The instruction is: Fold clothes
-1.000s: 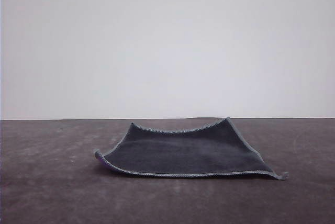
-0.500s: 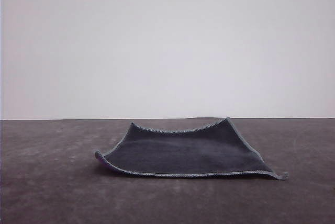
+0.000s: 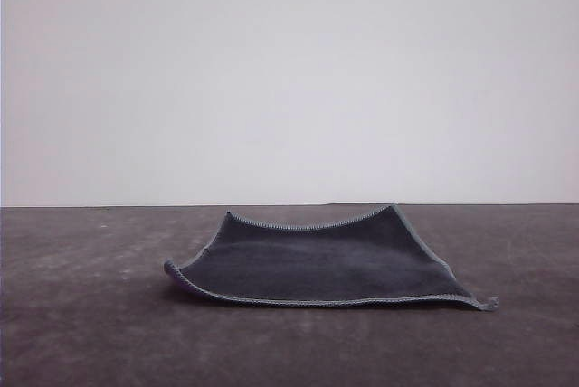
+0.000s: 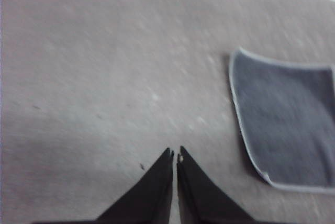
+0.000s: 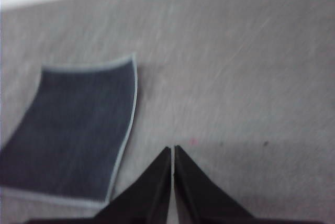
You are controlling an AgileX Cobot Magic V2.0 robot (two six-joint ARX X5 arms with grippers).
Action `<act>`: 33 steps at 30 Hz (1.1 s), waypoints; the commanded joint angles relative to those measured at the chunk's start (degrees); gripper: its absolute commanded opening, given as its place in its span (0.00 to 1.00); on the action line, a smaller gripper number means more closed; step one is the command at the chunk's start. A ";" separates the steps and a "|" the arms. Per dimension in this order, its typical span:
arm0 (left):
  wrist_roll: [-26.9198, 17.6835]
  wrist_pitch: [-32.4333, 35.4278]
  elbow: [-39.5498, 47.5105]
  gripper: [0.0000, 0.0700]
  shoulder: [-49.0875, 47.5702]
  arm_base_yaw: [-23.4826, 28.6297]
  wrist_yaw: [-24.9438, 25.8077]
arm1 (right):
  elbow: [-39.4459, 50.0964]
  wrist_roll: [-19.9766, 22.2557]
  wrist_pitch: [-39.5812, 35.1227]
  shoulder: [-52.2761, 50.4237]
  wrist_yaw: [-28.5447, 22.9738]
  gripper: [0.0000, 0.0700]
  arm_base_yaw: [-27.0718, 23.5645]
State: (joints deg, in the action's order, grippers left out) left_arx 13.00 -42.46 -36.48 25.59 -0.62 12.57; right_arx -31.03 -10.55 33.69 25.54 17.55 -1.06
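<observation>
Right, the cloth [image 3: 317, 260] lies spread open near the middle of the table [image 3: 81, 333] in the front view, dark charcoal face up, light grey stitched edging all round. Not fully flat: the near left corner curls up a bit and shows a sliver of purple underside, the near right corner ends in a small loose tag of edging, the far edge dips in a shallow curve between two raised corners. No fold in it yet. Table is a dull brown-grey surface with faint pale specks, plain white wall [image 3: 289, 70] behind.

Left wrist view, somewhat blurred: left pincer [image 4: 175, 154] above bare table, its two black fingers together with just a hairline slit between the tips, holding nothing; cloth [image 4: 288, 119] off to the side, apart from it.

Right wrist view, also blurred: right pincer [image 5: 172, 149] likewise together, empty, over bare table, the cloth [image 5: 78, 135] just beside it but not touching
</observation>
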 commanded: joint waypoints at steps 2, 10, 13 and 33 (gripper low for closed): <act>-2.59 0.01 -1.29 0.00 3.71 -0.01 2.39 | -0.70 5.25 -1.15 4.86 1.98 0.01 0.18; -5.66 5.24 -1.44 0.00 11.90 -4.95 3.13 | -0.72 7.01 -6.14 13.98 2.28 0.01 2.88; -7.55 8.31 -1.48 0.00 14.22 -8.42 3.07 | -0.72 6.90 -8.68 15.95 2.52 0.01 5.11; -16.33 10.75 -1.52 0.63 15.54 -16.06 2.94 | -0.72 8.65 -12.00 17.80 3.81 0.57 12.31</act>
State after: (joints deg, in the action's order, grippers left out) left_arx -2.55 -32.54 -37.06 41.03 -16.43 15.33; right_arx -31.03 -2.74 22.55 43.13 21.37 11.03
